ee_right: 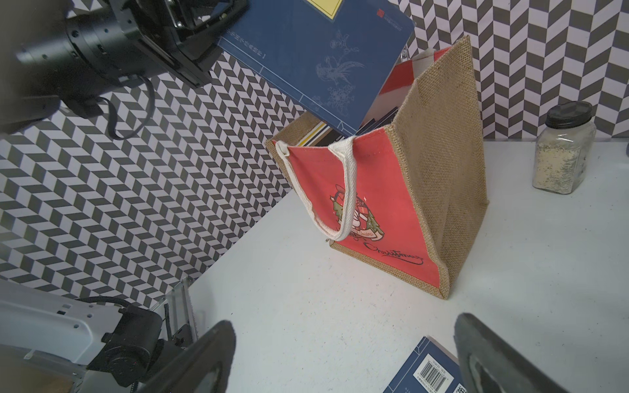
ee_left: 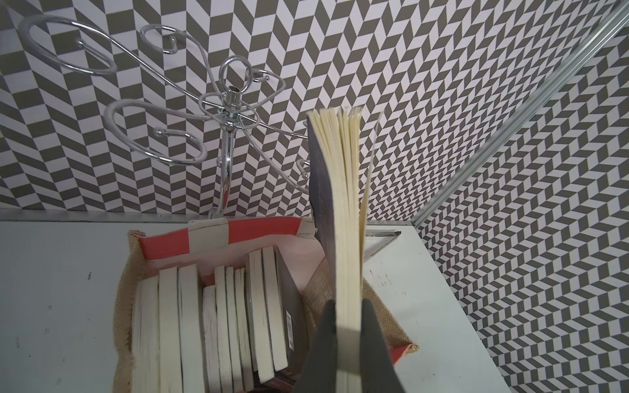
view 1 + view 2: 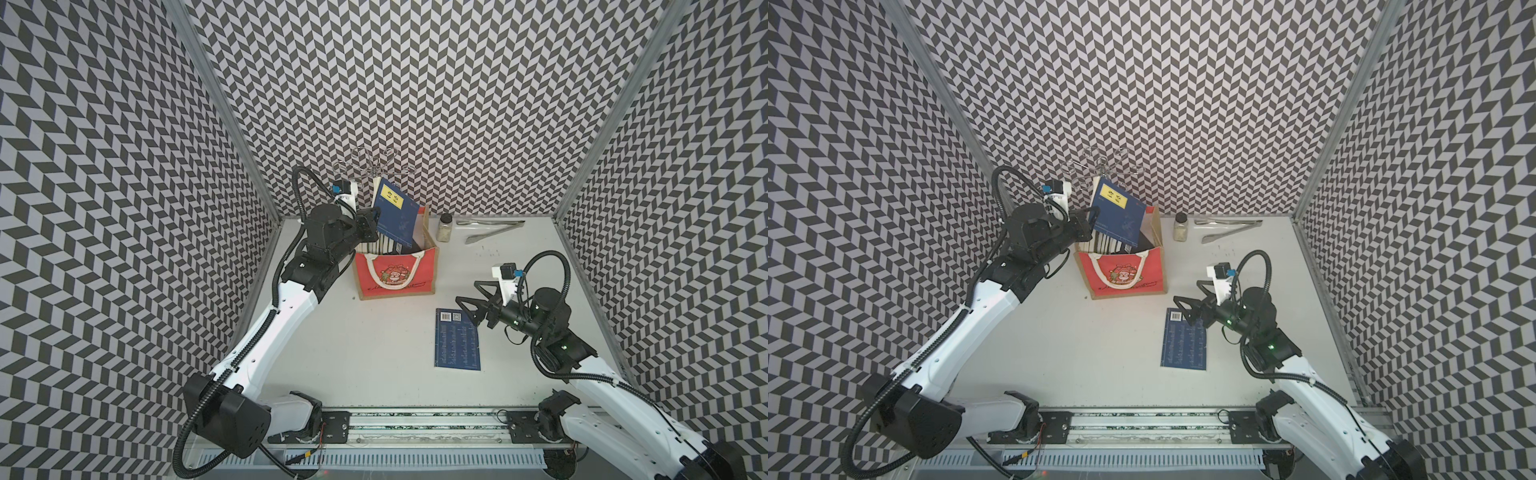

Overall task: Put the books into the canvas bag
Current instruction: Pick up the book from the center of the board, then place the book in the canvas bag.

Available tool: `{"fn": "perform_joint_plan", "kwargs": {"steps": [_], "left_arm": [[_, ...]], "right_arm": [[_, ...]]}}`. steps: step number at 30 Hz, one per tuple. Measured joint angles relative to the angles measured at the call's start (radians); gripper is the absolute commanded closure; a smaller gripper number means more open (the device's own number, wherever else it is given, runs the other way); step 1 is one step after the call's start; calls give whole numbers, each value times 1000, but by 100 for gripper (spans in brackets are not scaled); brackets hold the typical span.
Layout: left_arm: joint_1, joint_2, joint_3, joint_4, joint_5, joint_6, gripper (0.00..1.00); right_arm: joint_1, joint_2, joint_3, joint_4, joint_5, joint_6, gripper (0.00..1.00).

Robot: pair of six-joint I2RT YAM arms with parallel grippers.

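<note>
Right gripper (image 3: 466, 290) wide beside loose book (image 3: 457, 345), left gripper (image 3: 374, 219) clamping blue book (image 3: 395, 216) above canvas bag (image 3: 395, 276) of upright books (image 2: 204, 323)

A tilted navy book (image 3: 395, 216) hangs over the upright red canvas bag (image 3: 422, 270), seemingly near-full; another navy book (image 3: 457, 345) lies flat.

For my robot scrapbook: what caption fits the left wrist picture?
Left gripper holds a book above the canvas bag packed with books.

The canvas bag (image 1: 439, 163) has coarse jute sides, smooth red cloth panels and woven white handles. Behind it stands a glossy chrome wire rack (image 2: 228, 102).
</note>
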Motion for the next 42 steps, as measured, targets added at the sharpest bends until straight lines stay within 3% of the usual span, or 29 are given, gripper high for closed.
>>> {"fn": "perform_joint_plan", "kwargs": {"steps": [19, 32, 42], "left_arm": [[-5, 89, -43, 92, -19, -117, 100], [-55, 155, -65, 104, -37, -159, 100], [-89, 270, -58, 108, -71, -170, 100]], "right_arm": [[0, 0, 0, -19, 0, 0, 1], [-2, 2, -8, -21, 2, 0, 1], [-76, 22, -12, -71, 65, 33, 0]]}}
